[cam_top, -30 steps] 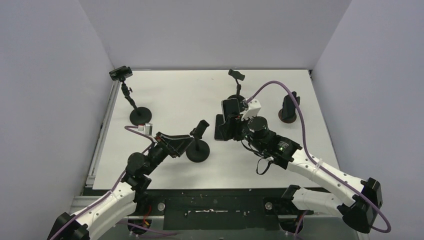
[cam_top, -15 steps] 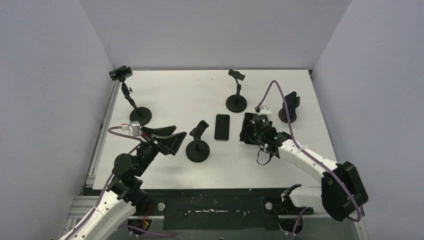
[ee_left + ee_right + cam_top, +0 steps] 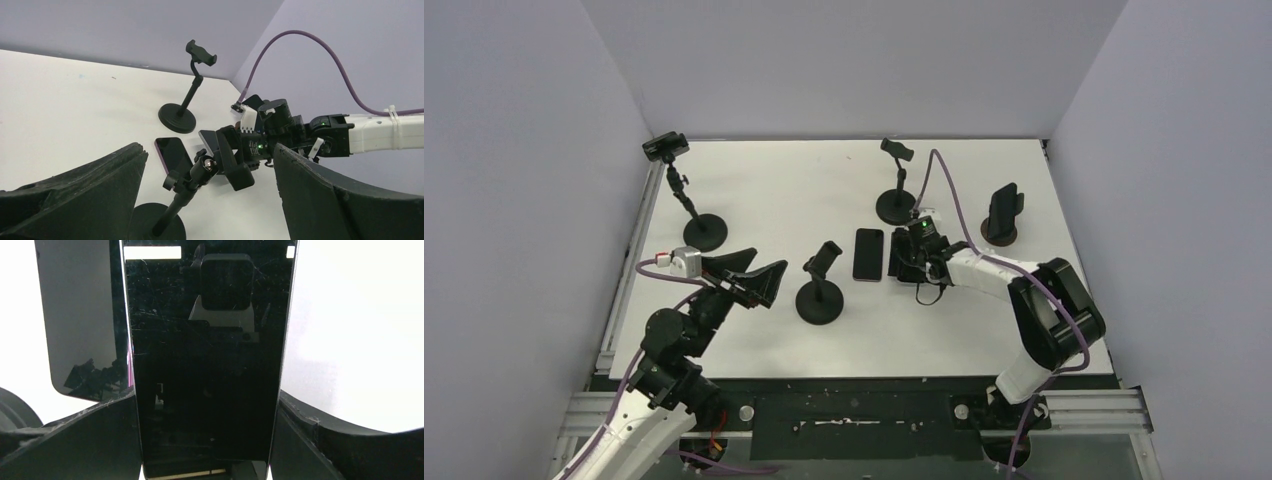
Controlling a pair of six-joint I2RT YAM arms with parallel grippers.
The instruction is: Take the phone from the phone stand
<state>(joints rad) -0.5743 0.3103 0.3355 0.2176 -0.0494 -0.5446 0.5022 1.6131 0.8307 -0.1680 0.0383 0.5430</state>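
Entry, set-down stage.

My right pincer (image 3: pixel 902 262) was clamped on the phone (image 3: pixel 205 365) across its long edges, one of the fingers (image 3: pixel 115 440) on each side and the dark screen facing my wrist camera. It hung low over the table (image 3: pixel 754 190), just right of a second phone (image 3: pixel 869 254) lying flat. I could not tell whether the held phone touched the surface.

The phone stand (image 3: pixel 821 298) stood left of both phones, its clamp (image 3: pixel 824 258) bare. My left pincer (image 3: pixel 749 272) was spread wide and empty, left of the stand and apart from it.

Judgement: the phone was off the stand, so the step in hand was placing it. The next move would call for lowering it flat onto bare table, clear of its neighbour's edge. After that I would spread the jaws and lift straight up, so the fingers drag nothing.
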